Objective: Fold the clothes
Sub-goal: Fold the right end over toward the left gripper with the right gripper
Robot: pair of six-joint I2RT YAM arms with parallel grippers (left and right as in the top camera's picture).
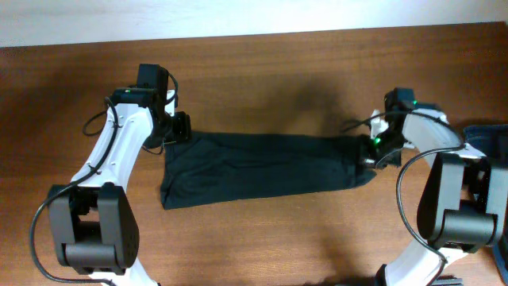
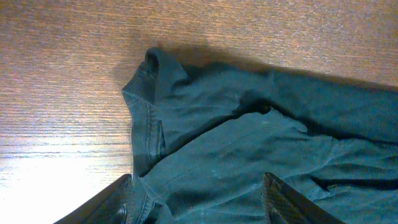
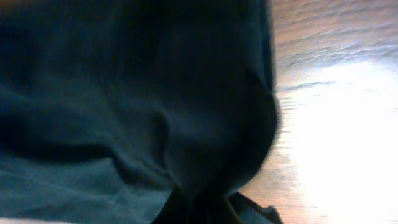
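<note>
As we look from overhead, the black T-shirt [image 1: 254, 168] lies in a long band across the table [image 1: 262, 71]. At the left wrist, our left gripper [image 2: 200, 205] spreads its jaws over a shirt corner. At the right wrist, our right gripper [image 3: 208, 210] pinches bunched fabric.

Overhead, the light is even and warm and the picture sharp. A soft, broad shadow lies on the far part of the counter [image 1: 262, 238], and the black T-shirt [image 1: 254, 167] reads as a dark mass with faint folds. In the left wrist view, white glare washes out the wood grain at the near left, though the cloth is crisp. The right wrist view is dim and blurred, with overexposed wood at the right.
</note>
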